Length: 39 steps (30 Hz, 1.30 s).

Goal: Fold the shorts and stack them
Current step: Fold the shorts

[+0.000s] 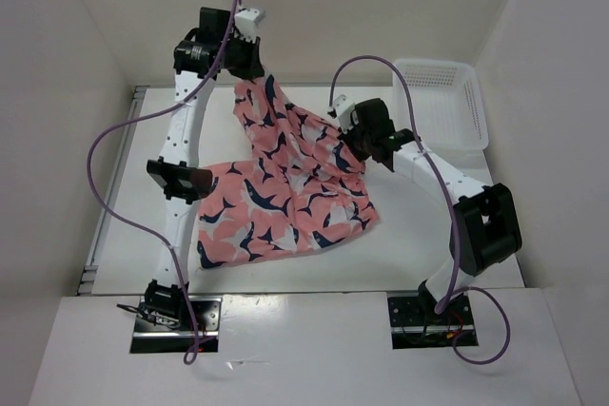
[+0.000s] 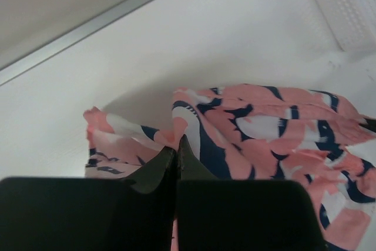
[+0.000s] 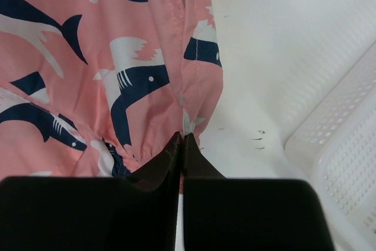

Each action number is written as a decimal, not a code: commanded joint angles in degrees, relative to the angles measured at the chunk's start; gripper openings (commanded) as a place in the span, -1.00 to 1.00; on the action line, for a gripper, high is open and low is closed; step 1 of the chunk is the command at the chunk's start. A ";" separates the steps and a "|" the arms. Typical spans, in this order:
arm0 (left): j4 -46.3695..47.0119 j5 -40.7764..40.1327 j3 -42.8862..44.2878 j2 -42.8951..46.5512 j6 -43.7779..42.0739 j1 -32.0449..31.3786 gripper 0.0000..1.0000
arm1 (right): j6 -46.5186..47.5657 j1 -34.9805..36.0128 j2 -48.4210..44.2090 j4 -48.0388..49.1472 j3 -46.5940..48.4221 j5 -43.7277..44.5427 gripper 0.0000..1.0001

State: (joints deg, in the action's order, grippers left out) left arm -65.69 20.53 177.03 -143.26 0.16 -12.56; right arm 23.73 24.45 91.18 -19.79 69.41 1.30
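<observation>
Overhead view. The shorts (image 1: 285, 197), salmon-pink with a navy-and-white shark print, lie partly spread on the white desk (image 1: 428, 244) between the two arms. Their near portion rests flat on the desk, while the far portion is drawn up into a ridge that rises toward the back left. The left end effector (image 1: 252, 68) is at the far end of that ridge, above the rear of the desk, and the cloth hangs from it in a narrow fold. The right end effector (image 1: 354, 145) meets the shorts at their right edge, about midway back. A white mesh basket (image 1: 473, 106) stands at the far right corner of the desk, apart from the cloth.

Left wrist view. The two dark fingers (image 2: 150, 171) are pressed together, with an edge of the printed fabric pinched at their tips. The rest of the garment trails away to the right over the desk.

Right wrist view. The fingers (image 3: 155, 168) are likewise brought together and clamped on a hem of the shorts. The printed cloth fills the left of the view, bare desk lies to the right, and the basket wall is at the lower right, near the cloth but not touching it.
</observation>
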 commanded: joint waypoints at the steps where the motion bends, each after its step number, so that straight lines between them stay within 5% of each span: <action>1: 6.18 -2.87 2.71 -1.22 -0.16 2.35 -1.00 | -1.40 -0.10 0.23 1.86 4.06 0.63 -1.00; 7: 7.24 5.91 2.71 -7.11 -0.16 4.30 -1.00 | -2.01 -0.10 0.76 1.25 4.07 0.63 -1.00; 15: 10.40 0.40 -0.61 -5.39 -0.16 0.08 -1.00 | -2.02 -0.10 2.33 -2.36 6.27 0.63 -1.00; 21: 13.48 -4.36 -30.72 12.27 -0.16 -2.12 -1.00 | -2.54 -0.10 2.34 -1.21 6.27 1.25 -1.00; 27: 15.24 -22.43 -41.29 20.72 -0.16 -2.12 -1.00 | -2.54 -0.10 1.72 0.54 5.12 1.25 -1.00; 33: 24.37 -38.07 -87.34 41.55 -0.16 -4.41 -1.00 | -1.41 -0.63 -0.73 2.91 2.94 1.25 -1.00; 39: 30.45 -44.79 -95.82 49.13 -0.16 -3.09 -1.00 | -0.27 -0.63 -3.62 3.62 1.87 -0.50 -1.00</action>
State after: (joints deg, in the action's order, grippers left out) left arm -42.50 -17.98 81.17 -98.32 0.14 -16.73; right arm 22.33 24.12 92.47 -19.86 71.53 1.78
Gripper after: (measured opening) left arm 0.001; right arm 0.010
